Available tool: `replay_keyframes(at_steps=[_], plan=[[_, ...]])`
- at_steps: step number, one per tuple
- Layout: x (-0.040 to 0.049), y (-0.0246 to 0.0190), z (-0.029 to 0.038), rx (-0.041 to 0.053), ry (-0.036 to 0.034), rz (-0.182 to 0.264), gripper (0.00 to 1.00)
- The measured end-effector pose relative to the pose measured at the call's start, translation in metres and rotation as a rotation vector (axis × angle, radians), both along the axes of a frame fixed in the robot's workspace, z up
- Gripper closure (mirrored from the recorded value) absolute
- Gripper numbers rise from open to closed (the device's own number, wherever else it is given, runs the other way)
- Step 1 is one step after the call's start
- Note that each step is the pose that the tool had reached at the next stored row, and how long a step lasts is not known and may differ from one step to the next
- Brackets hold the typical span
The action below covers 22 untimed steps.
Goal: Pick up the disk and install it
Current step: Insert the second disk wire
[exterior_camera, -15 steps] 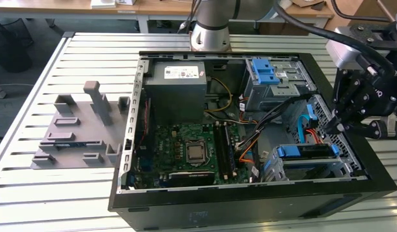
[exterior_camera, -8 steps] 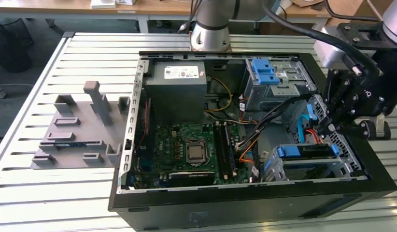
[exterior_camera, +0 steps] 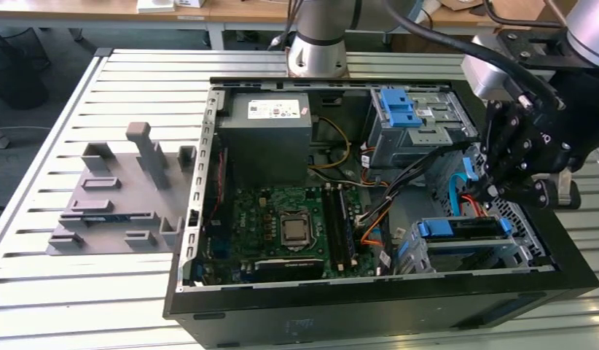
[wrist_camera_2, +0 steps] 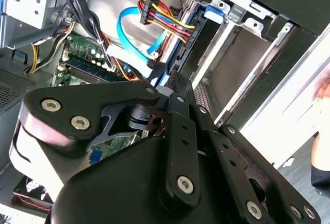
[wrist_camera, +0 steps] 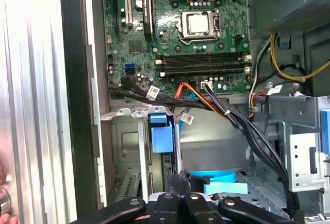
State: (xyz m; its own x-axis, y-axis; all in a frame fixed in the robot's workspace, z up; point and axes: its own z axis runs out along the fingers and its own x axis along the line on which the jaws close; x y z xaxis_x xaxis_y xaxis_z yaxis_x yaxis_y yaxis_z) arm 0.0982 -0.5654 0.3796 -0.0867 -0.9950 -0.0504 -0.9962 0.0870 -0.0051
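An open black desktop computer case [exterior_camera: 377, 306] lies on its side on a slatted grey metal surface [exterior_camera: 134, 80], with its green motherboard [exterior_camera: 280, 219], a large grey power-supply box [exterior_camera: 265, 135] and a grey metal drive bay with a blue latch [exterior_camera: 412, 117] exposed. The black multi-link gripper [exterior_camera: 489, 191] on the arm hangs over the case's lower corner at the exterior view's right, just above the hard-drive cage. The disk [exterior_camera: 465, 230], a flat drive clipped in a blue plastic carrier frame, sits edge-up in that cage beside the motherboard, with its blue tab toward the board; in the first wrist view the blue carrier [wrist_camera: 160, 134] stands in the cage slot, right in front of the gripper [wrist_camera: 178, 183]. In the first wrist view the fingertips look drawn close together into a narrow tip, with nothing visibly clamped between them, and whether they touch the carrier cannot be told. In the second wrist view the gripper [wrist_camera_2: 178, 82] points toward a cable plug with red, yellow and black wires [wrist_camera_2: 157, 13] and a light blue flat data cable [wrist_camera_2: 134, 38] near the carrier's end. A grey moulded fixture block [exterior_camera: 124, 193] rests on the surface right beside the case, at the exterior view's left.
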Motion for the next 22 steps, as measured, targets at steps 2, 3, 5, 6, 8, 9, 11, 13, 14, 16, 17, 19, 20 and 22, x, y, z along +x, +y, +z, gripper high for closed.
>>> replay_keyframes(at_steps=[2, 3, 5, 6, 8, 9, 11, 13, 14, 16, 17, 19, 20, 22], plan=[[-0.0008, 0.0005, 0.0006, 0.0003, -0.0001, 0.0, 0.89], [-0.0013, 0.0009, 0.0008, 0.0002, -0.0001, 0.0, 0.89], [-0.0021, 0.0018, 0.001, 0.0001, 0.0, 0.0, 0.89], [-0.0024, 0.0022, 0.0012, -0.0001, 0.0, 0.0, 0.89], [-0.0025, 0.0041, 0.0018, 0.0, 0.0, 0.0, 0.89], [-0.0026, 0.0055, 0.0021, 0.0001, 0.0, 0.0, 0.89], [-0.0027, 0.0079, 0.0027, 0.0001, 0.0, 0.0, 0.89], [-0.0029, 0.0096, 0.0039, -0.0002, 0.0, 0.0, 0.89], [-0.003, 0.0099, 0.005, -0.0003, 0.0, 0.0, 0.89], [-0.0032, 0.0105, 0.0068, 0.0, 0.0, 0.0, 0.89], [-0.0033, 0.011, 0.0071, 0.0003, 0.0, 0.0, 0.89], [-0.0035, 0.0127, 0.0073, 0.0, 0.0, 0.0, 0.89], [-0.0036, 0.0143, 0.0073, -0.0001, 0.0, 0.0, 0.89], [-0.0037, 0.0166, 0.0073, -0.0001, 0.0, 0.0, 0.89]])
